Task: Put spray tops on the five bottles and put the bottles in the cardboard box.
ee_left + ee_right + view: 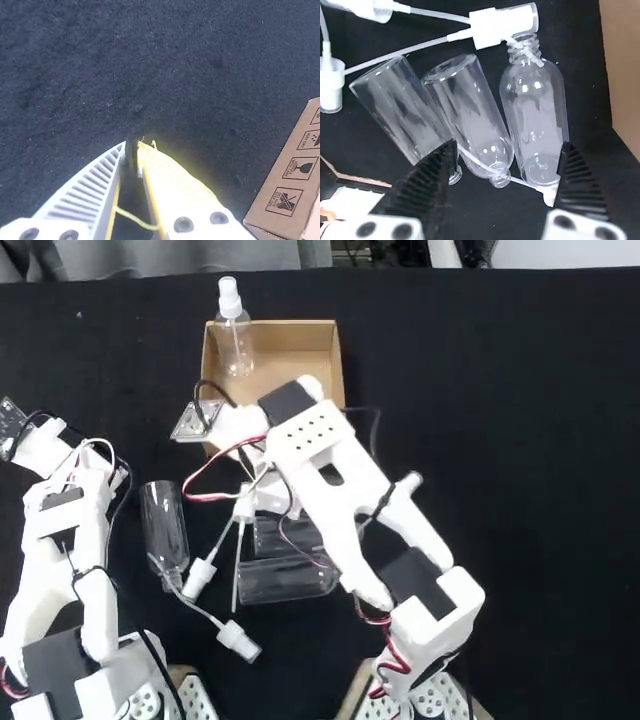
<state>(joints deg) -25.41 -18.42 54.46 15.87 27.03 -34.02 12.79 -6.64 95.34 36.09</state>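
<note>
Right hand [509, 147] spreads wide above three lying bottles [470, 115]; left hand [131, 146], pinched together, hangs left of the box [295, 355].

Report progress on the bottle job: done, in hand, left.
Done: one capped bottle sits in the cardboard box. In hand: nothing; the right gripper hangs open over three uncapped bottles, and the left gripper is shut on nothing. Left: fit the loose spray tops on those bottles and the one lying further left, and box them.
</note>
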